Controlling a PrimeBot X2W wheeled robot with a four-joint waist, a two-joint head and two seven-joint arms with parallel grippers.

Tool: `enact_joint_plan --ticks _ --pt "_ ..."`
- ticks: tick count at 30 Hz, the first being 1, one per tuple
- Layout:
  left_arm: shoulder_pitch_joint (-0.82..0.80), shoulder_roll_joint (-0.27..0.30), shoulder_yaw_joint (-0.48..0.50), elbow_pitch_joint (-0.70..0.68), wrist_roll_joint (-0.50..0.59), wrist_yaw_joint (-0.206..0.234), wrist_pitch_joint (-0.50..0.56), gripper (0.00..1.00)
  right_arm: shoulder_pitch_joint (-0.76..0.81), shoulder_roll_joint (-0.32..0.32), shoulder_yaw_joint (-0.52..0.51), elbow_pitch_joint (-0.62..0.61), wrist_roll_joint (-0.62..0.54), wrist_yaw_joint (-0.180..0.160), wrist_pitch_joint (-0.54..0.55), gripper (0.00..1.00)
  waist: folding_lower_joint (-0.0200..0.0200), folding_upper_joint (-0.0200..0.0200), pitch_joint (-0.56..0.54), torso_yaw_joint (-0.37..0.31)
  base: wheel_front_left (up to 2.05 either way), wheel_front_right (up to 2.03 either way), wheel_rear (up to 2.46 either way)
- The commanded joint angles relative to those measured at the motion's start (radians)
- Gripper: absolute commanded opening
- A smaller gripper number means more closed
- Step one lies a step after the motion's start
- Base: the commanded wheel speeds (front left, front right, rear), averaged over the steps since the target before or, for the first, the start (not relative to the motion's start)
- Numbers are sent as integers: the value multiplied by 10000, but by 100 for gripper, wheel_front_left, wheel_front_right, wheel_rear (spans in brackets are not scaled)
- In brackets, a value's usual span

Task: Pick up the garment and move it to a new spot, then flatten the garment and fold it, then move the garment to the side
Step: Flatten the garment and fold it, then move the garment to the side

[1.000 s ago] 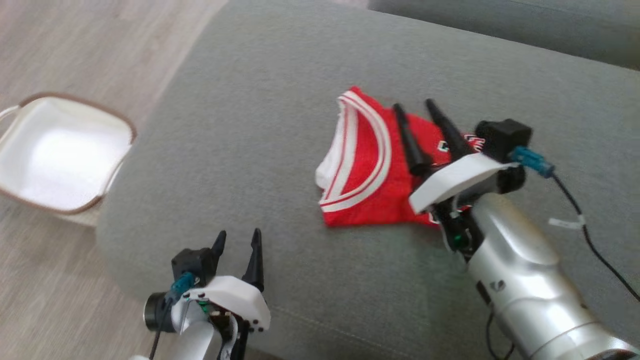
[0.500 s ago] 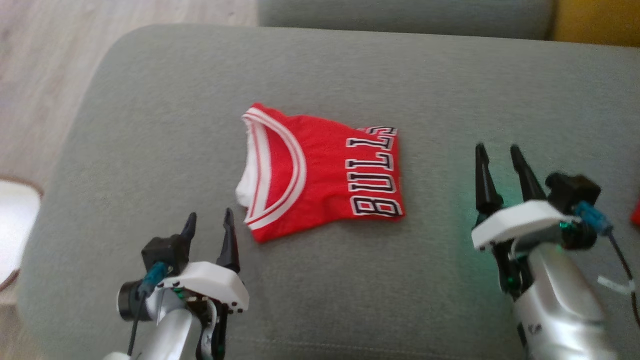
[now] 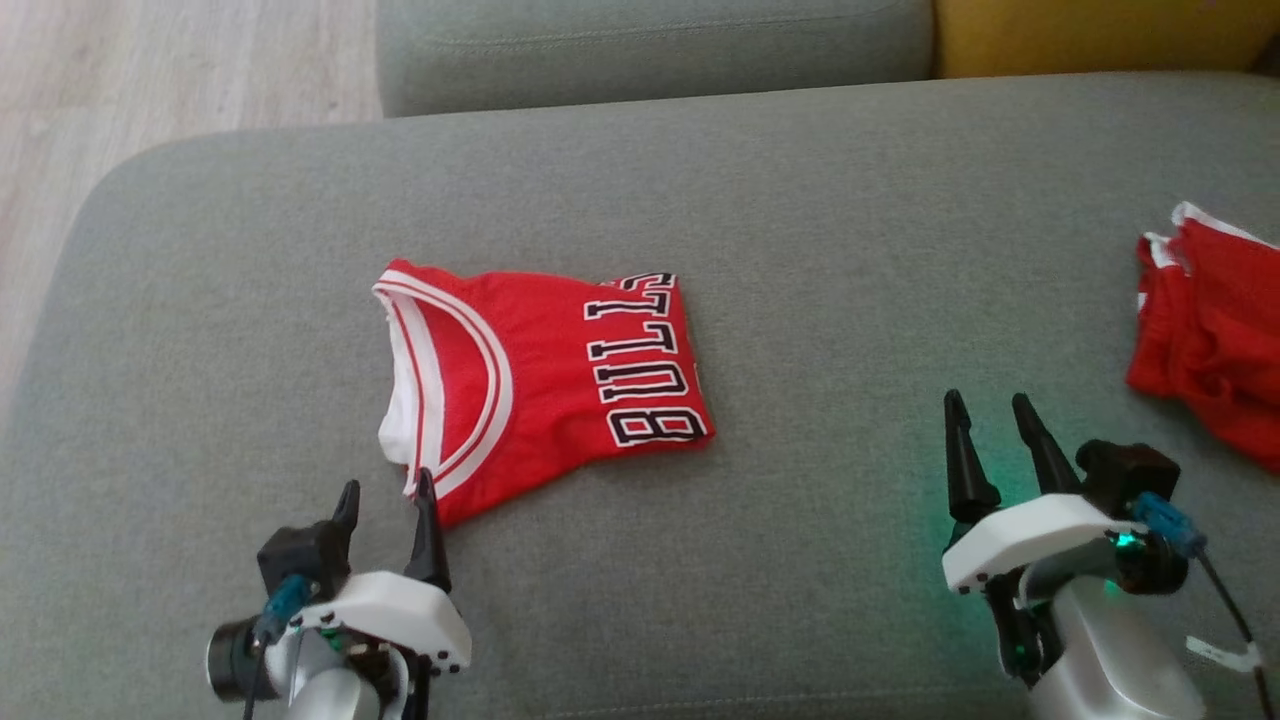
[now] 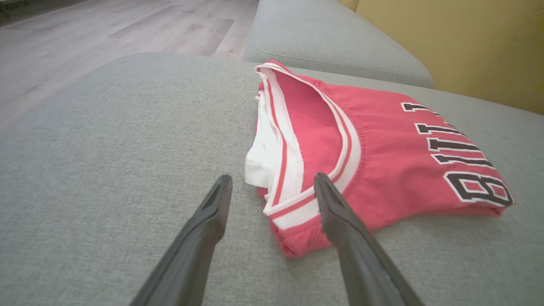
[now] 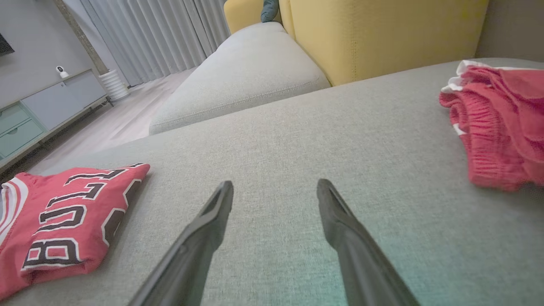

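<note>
Big grey sofa seat [image 3: 760,200] holds it all. Bulls jersey [image 3: 560,370] lies folded, left of the middle, prob. put aside there. Red shorts [image 3: 1210,370] sit bunched at far right. L gripper [image 3: 387,482] is just by the jersey's near corner, R gripper [image 3: 987,399] well apart. Both have jaws spread and hold nothing, so the job looks done. 1 s ago R fingers were over the jersey; now they're off it. Camera turned too.

The red garment [image 3: 560,385] lies folded and flat on the grey couch cushion [image 3: 850,250]. It has black letters with white edges at one end. The other end has white and red stripes round an opening.
</note>
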Motion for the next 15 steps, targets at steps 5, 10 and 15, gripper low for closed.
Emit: enact_joint_plan --ticks 5,10,15 --pt "-253 78 381 -362 131 -80 -124 100 -153 90 358 -354 11 65 -108 100 0 0 -28 10 0 0 0" --pt "-410 78 93 -365 42 -126 -124 100 -348 91 616 -289 -197 65 -108 100 0 0 170 421 0 0 0" --pt "-635 78 -413 -358 -101 -169 -124 100 -1019 91 1465 -18 18 65 -108 100 0 0 591 1274 0 0 0"
